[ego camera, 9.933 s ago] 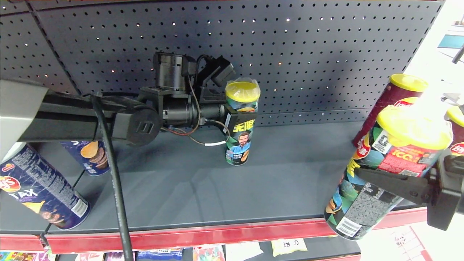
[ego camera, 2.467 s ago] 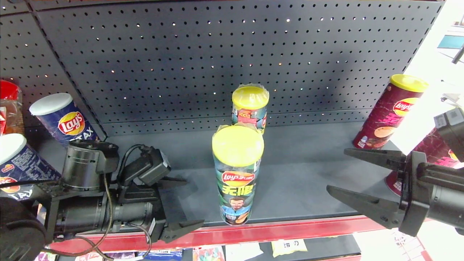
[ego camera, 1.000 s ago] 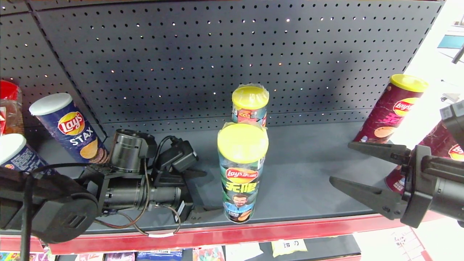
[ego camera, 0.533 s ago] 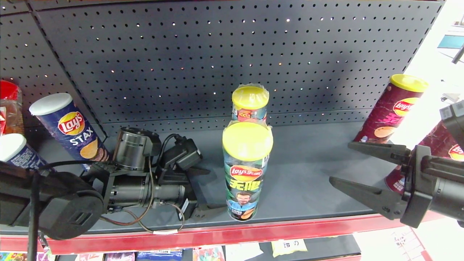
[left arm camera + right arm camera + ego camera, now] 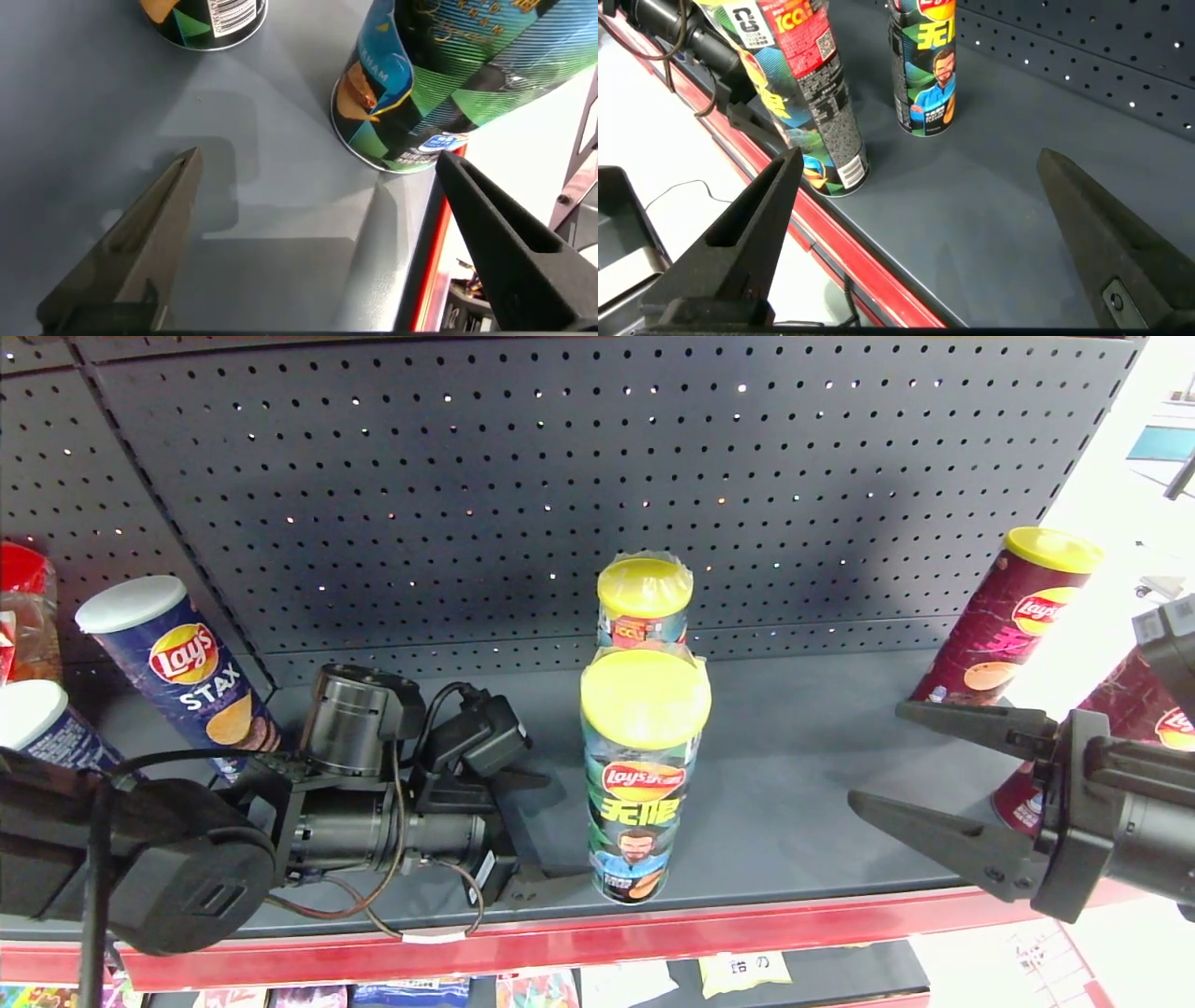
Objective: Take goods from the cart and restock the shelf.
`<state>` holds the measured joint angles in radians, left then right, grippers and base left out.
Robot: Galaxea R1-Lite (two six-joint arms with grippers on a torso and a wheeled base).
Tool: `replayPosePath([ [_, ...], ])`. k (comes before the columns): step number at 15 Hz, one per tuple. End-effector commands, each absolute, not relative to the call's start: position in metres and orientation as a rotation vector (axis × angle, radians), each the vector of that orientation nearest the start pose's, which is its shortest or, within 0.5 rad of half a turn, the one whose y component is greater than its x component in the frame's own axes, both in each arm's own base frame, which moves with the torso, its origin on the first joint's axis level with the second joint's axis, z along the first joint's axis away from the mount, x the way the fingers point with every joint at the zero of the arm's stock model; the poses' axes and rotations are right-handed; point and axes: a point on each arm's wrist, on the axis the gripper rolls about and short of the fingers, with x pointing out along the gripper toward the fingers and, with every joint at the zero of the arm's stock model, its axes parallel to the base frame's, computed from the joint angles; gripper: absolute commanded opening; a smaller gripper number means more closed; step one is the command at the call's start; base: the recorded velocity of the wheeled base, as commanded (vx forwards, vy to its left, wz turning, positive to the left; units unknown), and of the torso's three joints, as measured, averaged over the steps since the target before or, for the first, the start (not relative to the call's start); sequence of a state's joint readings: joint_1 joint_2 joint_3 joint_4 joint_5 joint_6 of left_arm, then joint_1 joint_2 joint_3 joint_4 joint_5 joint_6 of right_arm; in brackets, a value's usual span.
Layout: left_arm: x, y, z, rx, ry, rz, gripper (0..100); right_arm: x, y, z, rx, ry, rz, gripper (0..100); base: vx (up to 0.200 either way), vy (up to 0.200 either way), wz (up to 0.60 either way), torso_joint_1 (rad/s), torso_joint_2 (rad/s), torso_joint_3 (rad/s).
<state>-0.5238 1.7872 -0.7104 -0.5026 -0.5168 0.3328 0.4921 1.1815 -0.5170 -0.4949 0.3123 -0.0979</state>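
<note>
Now: yellow-lidded chip canister (image 5: pixel 644 775) upright near shelf (image 5: pixel 794 784) front edge, twin canister (image 5: pixel 644 602) at its 12 o'clock. Left gripper (image 5: pixel 553 831) wide, just beside at 9 o'clock; right gripper (image 5: pixel 878 756) wide, 3 o'clock, apart. Likely light, tall, tippy; grip mid-body.

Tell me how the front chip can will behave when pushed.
The front can is tall and narrow, so it would probably tip rather than slide if pushed high. Its round body would likely roll once down, and it stands near the shelf's red edge. Its glossy wrap may be slippery.
</note>
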Motion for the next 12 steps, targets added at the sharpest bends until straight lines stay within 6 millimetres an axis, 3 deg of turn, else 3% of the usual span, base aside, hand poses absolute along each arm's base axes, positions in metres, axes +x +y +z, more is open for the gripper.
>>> replayPosePath([
  [1, 0.251, -0.158, 0.121, 0.296, 0.426, -1.102, 100, 0.147, 0.087, 0.212, -0.108, 0.136, 0.811, 100, 0.000, 0.000, 0.00, 0.000, 0.00, 0.000],
  [8, 0.247, -0.141, 0.128, 0.286, 0.413, -1.057, 100, 0.147, 0.087, 0.211, -0.109, 0.139, 0.811, 100, 0.000, 0.000, 0.00, 0.000, 0.00, 0.000],
  [11, 0.220, -0.124, 0.152, 0.283, 0.332, -1.039, 100, 0.146, 0.086, 0.207, -0.113, 0.152, 0.814, 100, 0.000, 0.000, 0.00, 0.000, 0.00, 0.000],
  [12, 0.199, -0.113, 0.163, 0.284, 0.288, -1.035, 100, 0.145, 0.087, 0.206, -0.117, 0.152, 0.822, 100, 0.000, 0.000, 0.00, 0.000, 0.00, 0.000],
])
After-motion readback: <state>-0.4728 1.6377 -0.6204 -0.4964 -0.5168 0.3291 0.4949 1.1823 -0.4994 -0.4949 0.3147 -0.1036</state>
